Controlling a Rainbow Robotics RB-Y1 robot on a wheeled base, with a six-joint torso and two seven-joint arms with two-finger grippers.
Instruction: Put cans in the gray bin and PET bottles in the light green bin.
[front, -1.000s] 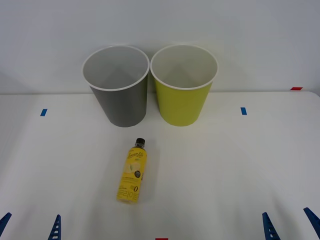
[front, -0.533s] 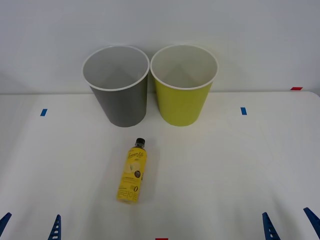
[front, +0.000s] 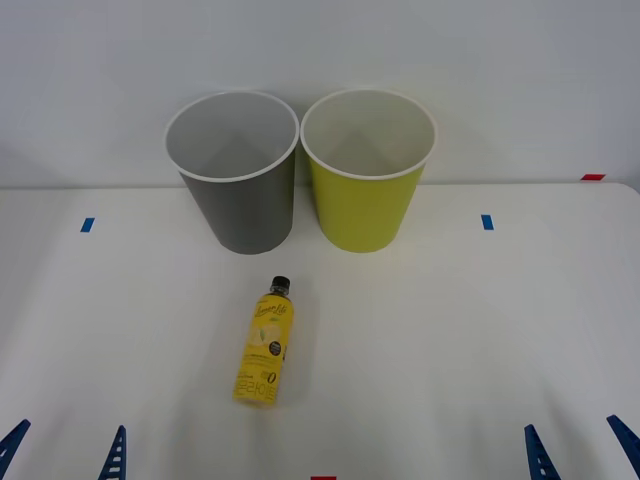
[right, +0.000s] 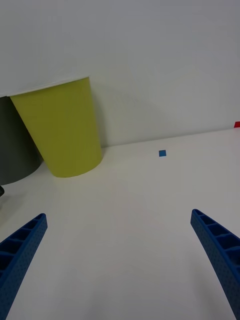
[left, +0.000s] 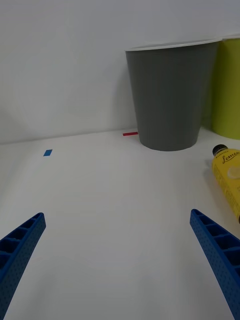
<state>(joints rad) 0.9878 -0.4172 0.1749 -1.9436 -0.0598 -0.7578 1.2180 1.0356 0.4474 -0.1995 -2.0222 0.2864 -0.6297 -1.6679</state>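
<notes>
A PET bottle (front: 265, 343) with a yellow label and black cap lies on its side on the white table, cap toward the bins; the left wrist view catches it too (left: 227, 175). Behind it stand the gray bin (front: 238, 180) (left: 170, 95) and, to its right, the light green bin (front: 367, 175) (right: 60, 130), both upright with pale insides. My left gripper (front: 65, 452) (left: 117, 260) is open at the near left edge, well short of the bottle. At the near right edge my right gripper (front: 580, 448) (right: 120, 260) is open and holds nothing.
Small blue tape marks (front: 87, 224) (front: 487, 221) sit on the table at left and right. A red mark (front: 593, 177) lies at the far right edge, another red one (front: 323, 478) at the near edge. A plain wall rises behind the bins.
The left gripper's fingertips have shifted very slightly to the right. The bottle, the bins and the right gripper have not moved.
</notes>
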